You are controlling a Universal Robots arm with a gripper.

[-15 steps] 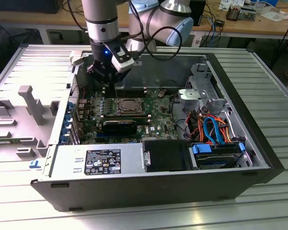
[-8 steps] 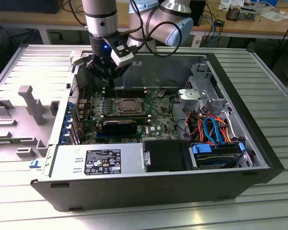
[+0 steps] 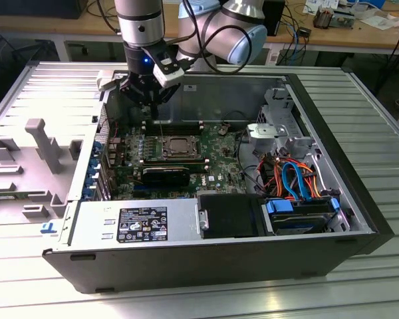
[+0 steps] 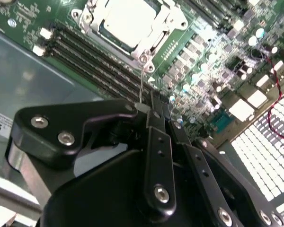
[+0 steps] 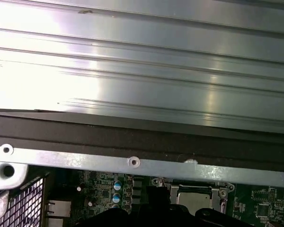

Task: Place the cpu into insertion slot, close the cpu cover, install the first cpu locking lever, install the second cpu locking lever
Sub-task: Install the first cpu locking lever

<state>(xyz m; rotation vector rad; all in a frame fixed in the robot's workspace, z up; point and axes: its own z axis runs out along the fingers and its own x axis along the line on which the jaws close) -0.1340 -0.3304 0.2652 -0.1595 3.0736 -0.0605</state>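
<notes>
Pincer [image 3: 153, 109] hangs inside the open computer case [image 3: 359, 219], above the board's far edge, on the far side of the slot [image 3: 179, 147] as the exterior view shows it. Its fingers [image 4: 158, 116] are pressed together at the tips in the second wrist view, and a thin wire lever [image 4: 141, 82] runs from those tips up to the corner of the slot; whether the tips actually pinch that lever or merely touch it, I cannot tell. The cpu [image 4: 130, 19] lies seated in the slot, its pale metal top showing through the window of the cover [image 4: 149, 45], which lies flat over it. So the slot sits just beside the pincer, toward the near side of the case, and the lever's long axis runs straight between the two.
</notes>
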